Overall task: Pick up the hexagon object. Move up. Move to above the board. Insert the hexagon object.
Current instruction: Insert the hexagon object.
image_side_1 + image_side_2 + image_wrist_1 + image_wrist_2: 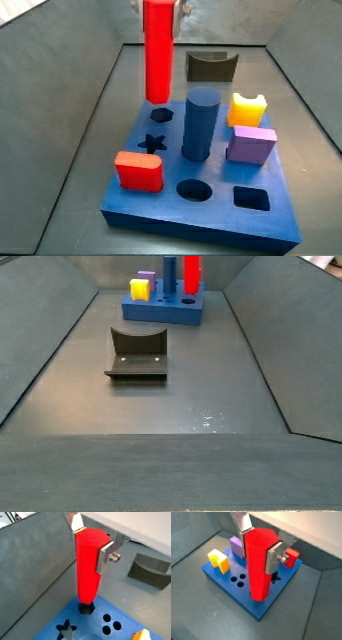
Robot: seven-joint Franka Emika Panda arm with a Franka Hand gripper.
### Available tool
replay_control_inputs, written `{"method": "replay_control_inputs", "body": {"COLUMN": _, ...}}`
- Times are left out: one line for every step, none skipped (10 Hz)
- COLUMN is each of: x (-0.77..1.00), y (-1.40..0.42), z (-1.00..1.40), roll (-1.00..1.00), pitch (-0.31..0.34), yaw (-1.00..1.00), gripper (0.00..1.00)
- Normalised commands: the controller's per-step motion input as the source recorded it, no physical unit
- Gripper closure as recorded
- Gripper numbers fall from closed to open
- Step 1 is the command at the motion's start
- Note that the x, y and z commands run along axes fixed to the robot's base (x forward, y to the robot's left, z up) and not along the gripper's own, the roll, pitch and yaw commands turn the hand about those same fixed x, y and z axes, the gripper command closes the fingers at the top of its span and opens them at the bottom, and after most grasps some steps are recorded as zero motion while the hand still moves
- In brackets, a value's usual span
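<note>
My gripper is shut on the top of the hexagon object, a tall bright red rod held upright. It shows in both wrist views, with the gripper clamping the rod between silver fingers. The rod's lower end is at the dark hexagon hole in a corner of the blue board. I cannot tell whether it has entered. In a side view the rod stands over the board's far left corner, with the gripper at the frame's upper edge.
On the board stand a dark blue cylinder, a yellow block, a purple block and a short red block. Star, circle and square holes are open. A dark grey arch block sits beyond the board.
</note>
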Motion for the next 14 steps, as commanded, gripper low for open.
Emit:
{"method": "replay_control_inputs", "body": {"x": 0.0, "y": 0.0, "z": -0.44, "roll": -0.07, "pitch": -0.176, "yaw": 0.0, "gripper": 1.0}}
{"method": "replay_control_inputs", "body": {"x": 0.0, "y": -0.04, "z": -0.36, "roll": -0.09, "pitch": -0.166, "yaw": 0.0, "gripper": 1.0}}
{"method": "replay_control_inputs", "body": {"x": 0.0, "y": -0.09, "z": -0.26, "roll": -0.06, "pitch": -0.131, "yaw": 0.0, "gripper": 1.0}}
{"method": "replay_control_inputs", "body": {"x": 0.0, "y": -0.11, "z": -0.21, "roll": -0.02, "pitch": -0.093, "yaw": 0.0, "gripper": 1.0}}
{"method": "replay_control_inputs", "body": {"x": 0.0, "y": -0.09, "z": -0.22, "roll": 0.0, "pitch": -0.071, "yaw": 0.0, "gripper": 1.0}}
{"method": "replay_control_inputs", "body": {"x": 0.0, "y": -0.06, "z": -0.27, "roll": 0.0, "pitch": -0.059, "yaw": 0.02, "gripper": 1.0}}
{"method": "replay_control_inputs", "body": {"x": 0.04, "y": 0.0, "z": -0.34, "roll": 0.0, "pitch": -0.037, "yaw": 0.12, "gripper": 1.0}}
{"method": "replay_control_inputs", "body": {"x": 0.1, "y": 0.0, "z": -0.37, "roll": 0.02, "pitch": -0.023, "yaw": 0.21, "gripper": 1.0}}
{"method": "replay_control_inputs", "body": {"x": 0.12, "y": 0.0, "z": -0.37, "roll": 0.04, "pitch": -0.011, "yaw": 0.24, "gripper": 1.0}}
{"method": "replay_control_inputs", "body": {"x": 0.2, "y": 0.0, "z": -0.39, "roll": 0.05, "pitch": 0.0, "yaw": 0.25, "gripper": 1.0}}
{"method": "replay_control_inputs", "body": {"x": 0.26, "y": -0.02, "z": -0.37, "roll": 0.03, "pitch": 0.0, "yaw": 0.2, "gripper": 1.0}}
{"method": "replay_control_inputs", "body": {"x": 0.23, "y": -0.02, "z": -0.38, "roll": 0.03, "pitch": 0.0, "yaw": 0.16, "gripper": 1.0}}
{"method": "replay_control_inputs", "body": {"x": 0.15, "y": -0.06, "z": -0.5, "roll": 0.04, "pitch": -0.003, "yaw": 0.1, "gripper": 1.0}}
{"method": "replay_control_inputs", "body": {"x": 0.1, "y": -0.15, "z": -0.61, "roll": 0.08, "pitch": -0.033, "yaw": 0.05, "gripper": 1.0}}
